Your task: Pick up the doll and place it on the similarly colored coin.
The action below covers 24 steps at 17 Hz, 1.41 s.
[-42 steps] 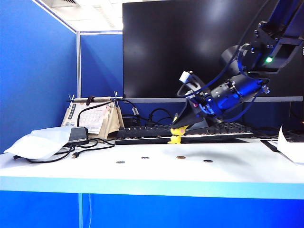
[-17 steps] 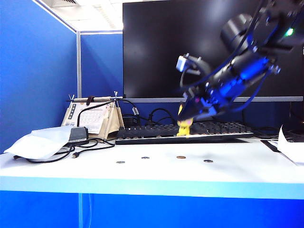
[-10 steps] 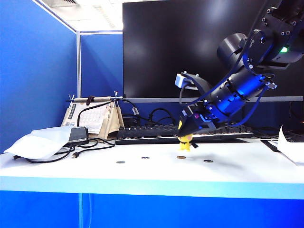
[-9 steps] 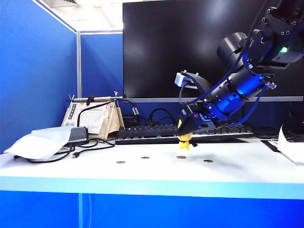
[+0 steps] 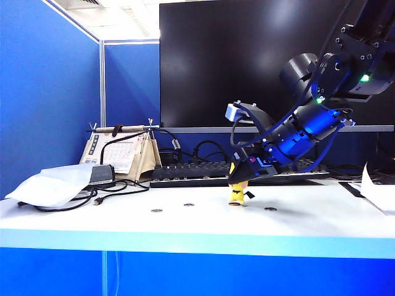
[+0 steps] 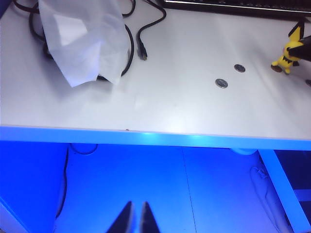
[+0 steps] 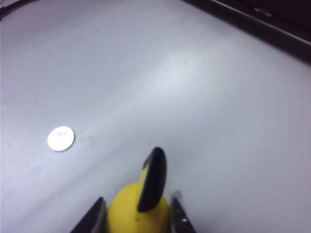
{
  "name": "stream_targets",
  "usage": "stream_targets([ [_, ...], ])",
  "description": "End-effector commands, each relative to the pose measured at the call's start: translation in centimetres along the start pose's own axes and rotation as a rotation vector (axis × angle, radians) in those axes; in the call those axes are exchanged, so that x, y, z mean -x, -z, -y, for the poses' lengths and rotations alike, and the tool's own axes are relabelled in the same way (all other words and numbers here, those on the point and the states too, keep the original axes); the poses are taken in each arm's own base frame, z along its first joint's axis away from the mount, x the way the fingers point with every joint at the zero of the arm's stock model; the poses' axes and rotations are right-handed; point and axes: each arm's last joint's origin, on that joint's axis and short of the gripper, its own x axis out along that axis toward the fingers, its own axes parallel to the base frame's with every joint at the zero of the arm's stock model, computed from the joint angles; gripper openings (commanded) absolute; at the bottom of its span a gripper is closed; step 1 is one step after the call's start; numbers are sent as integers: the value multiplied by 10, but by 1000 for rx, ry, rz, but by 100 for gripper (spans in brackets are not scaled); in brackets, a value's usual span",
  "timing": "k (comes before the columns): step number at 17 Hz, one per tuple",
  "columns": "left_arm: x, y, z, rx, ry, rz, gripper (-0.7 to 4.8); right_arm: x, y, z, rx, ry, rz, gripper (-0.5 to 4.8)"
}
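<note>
A black monitor (image 5: pixel 247 61) fills the upper middle and right of the exterior view, behind a white table (image 5: pixel 185 225) that crosses the lower half between blue partition walls (image 5: pixel 49 92). The right arm (image 5: pixel 321 117) slants down from the upper right corner toward mid-frame, its right gripper (image 5: pixel 237 180) clenched on the head of the yellow doll (image 5: pixel 237 192), which stands upright at table level a little right of centre, in front of a dark keyboard (image 5: pixel 210 174). The brass coin shows just under the doll's feet, partly covered by them. At left lie a crumpled white bag (image 5: pixel 52 184), black cables (image 5: pixel 117 188) and a propped desk calendar (image 5: pixel 120 154). A white sheet (image 5: pixel 378 191) pokes in at the right edge. Three dark coins lie in a row along the table: one (image 5: pixel 157 211) left of centre, one (image 5: pixel 189 205) nearer the doll and one (image 5: pixel 270 209) just to its right.

In the right wrist view the doll (image 7: pixel 138 206) sits between the two fingers (image 7: pixel 92 218) at the bottom edge, one black-tipped ear up, with a pale coin (image 7: pixel 60 138) at left.

In the left wrist view the left gripper (image 6: pixel 135 219) hangs below the table edge (image 6: pixel 146 135) at bottom centre, its jaws nearly together and holding nothing; the doll (image 6: pixel 290 48) shows at the upper right.
</note>
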Motion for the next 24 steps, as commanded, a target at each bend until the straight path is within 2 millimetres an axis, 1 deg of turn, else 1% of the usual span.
stream_targets([
  [1, 0, 0, 0, 0, 2, 4, 30, -2, -9, 2, 7, 4, 44, 103],
  [3, 0, 0, 0, 0, 2, 4, 30, -5, -10, 3, -9, 1, 33, 103],
  [8, 0, 0, 0, 0, 2, 4, 30, -5, -4, 2, -28, -13, -19, 104],
  [11, 0, 0, 0, 0, 2, 4, 30, -5, -4, 1, -29, -47, -13, 104],
  [16, 0, 0, 0, 0, 2, 4, 30, -5, -3, 1, -33, -52, -22, 111],
  [19, 0, 0, 0, 0, 2, 4, 30, -5, -2, 0, -41, -54, -36, 181],
  [21, 0, 0, 0, 0, 2, 4, 30, -5, 0, 0, -48, -58, -52, 181],
  [22, 0, 0, 0, 0, 2, 4, 30, -5, 1, -1, -53, -61, -63, 194],
  [23, 0, 0, 0, 0, 2, 4, 30, -5, 1, -1, -55, -61, -67, 234],
  [24, 0, 0, 0, 0, 2, 4, 30, -5, 1, -1, -55, -59, -68, 260],
])
